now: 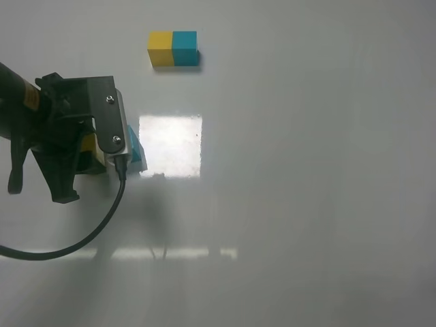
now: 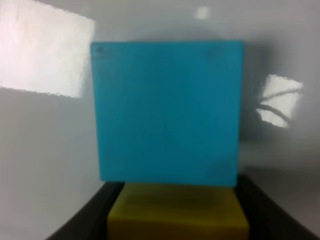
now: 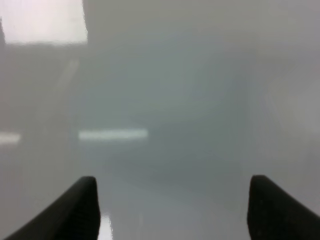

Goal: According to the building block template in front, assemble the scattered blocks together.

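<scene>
The template, a yellow and teal bar [image 1: 173, 49], lies at the far middle-left of the table. My left gripper [image 1: 102, 146] is low on the left, its wrist mount covering most of the loose cubes. In the left wrist view the gripper [image 2: 178, 227] is shut on the yellow cube [image 2: 177, 207], with a dark finger [image 2: 87, 220] tight against each side. The teal cube [image 2: 167, 112] sits flush against the yellow cube's front face. In the high view only slivers of the yellow cube [image 1: 88, 145] and the teal cube [image 1: 137, 155] show. My right gripper [image 3: 172, 210] is open and empty over bare table.
A bright square glare patch [image 1: 170, 146] lies just right of the teal cube. The left arm's black cable [image 1: 82, 240] loops over the near-left table. The right arm is out of the high view.
</scene>
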You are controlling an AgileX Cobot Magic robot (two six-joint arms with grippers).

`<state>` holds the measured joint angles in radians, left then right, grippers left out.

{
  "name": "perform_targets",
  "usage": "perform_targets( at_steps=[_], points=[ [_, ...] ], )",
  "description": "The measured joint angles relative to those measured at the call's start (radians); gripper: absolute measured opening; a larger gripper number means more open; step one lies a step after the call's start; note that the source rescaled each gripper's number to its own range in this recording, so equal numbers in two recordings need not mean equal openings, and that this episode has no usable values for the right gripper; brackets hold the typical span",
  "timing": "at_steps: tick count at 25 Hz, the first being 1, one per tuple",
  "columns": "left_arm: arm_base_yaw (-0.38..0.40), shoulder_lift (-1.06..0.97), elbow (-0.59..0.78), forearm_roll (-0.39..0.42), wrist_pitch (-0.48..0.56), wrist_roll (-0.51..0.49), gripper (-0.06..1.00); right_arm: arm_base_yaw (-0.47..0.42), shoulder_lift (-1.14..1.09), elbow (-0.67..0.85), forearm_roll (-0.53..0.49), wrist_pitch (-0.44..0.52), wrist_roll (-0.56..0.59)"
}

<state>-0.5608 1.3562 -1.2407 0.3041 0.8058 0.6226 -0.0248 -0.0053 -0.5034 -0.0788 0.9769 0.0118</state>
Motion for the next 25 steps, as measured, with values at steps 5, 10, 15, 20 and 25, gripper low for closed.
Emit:
perform_targets(
  at_steps=[5,10,15,20,25],
  points=[
    [0.000,0.001,0.000,-0.004,-0.025,0.001,0.04,0.000,0.000,0.000,0.000,0.000,0.000],
    [0.000,0.002,0.000,-0.007,-0.029,0.001,0.04,0.000,0.000,0.000,0.000,0.000,0.000],
    [0.000,0.002,0.000,-0.015,-0.031,0.000,0.04,0.000,0.000,0.000,0.000,0.000,0.000],
    [0.000,0.002,0.000,-0.032,-0.026,0.001,0.04,0.000,0.000,0.000,0.000,0.000,0.000],
    [0.000,0.002,0.000,-0.033,-0.024,0.001,0.20,0.000,0.000,0.000,0.000,0.000,0.000]
  ],
)
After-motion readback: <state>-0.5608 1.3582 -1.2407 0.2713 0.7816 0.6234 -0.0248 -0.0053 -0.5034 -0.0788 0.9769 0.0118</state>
